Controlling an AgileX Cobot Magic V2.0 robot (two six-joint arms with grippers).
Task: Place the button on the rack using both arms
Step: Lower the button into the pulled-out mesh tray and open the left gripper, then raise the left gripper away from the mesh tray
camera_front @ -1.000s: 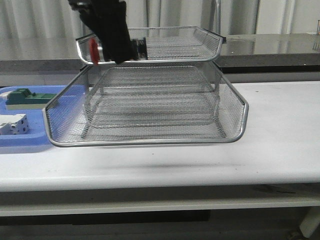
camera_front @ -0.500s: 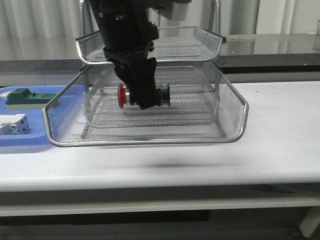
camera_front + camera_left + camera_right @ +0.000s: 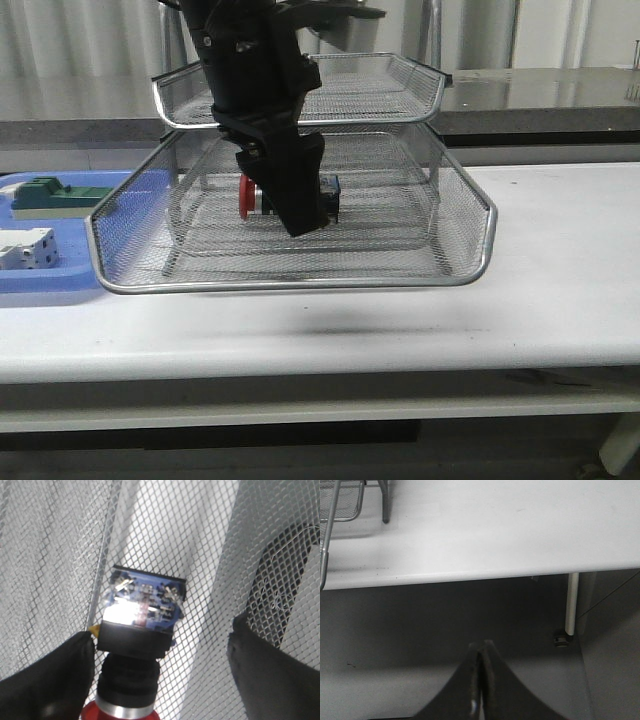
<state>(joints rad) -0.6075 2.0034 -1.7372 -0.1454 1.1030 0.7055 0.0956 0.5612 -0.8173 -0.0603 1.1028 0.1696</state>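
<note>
The button, with its red head, black body and blue back end, lies sideways inside the pulled-out middle tier of the silver wire rack. My left gripper reaches down into that tier around it. In the left wrist view the button rests on mesh, and the left gripper is open: one finger touches the button's side, the other stands well clear. My right gripper is shut on nothing, high beside the table's edge and out of the front view.
A flat blue tray at the left holds a green block and a white boxy component. The rack's top tier overhangs behind the left arm. A rack corner and a table leg show in the right wrist view.
The left arm came down with the button from beside the top tier into the pulled-out middle tier. Over the last half second it sank only slightly.
</note>
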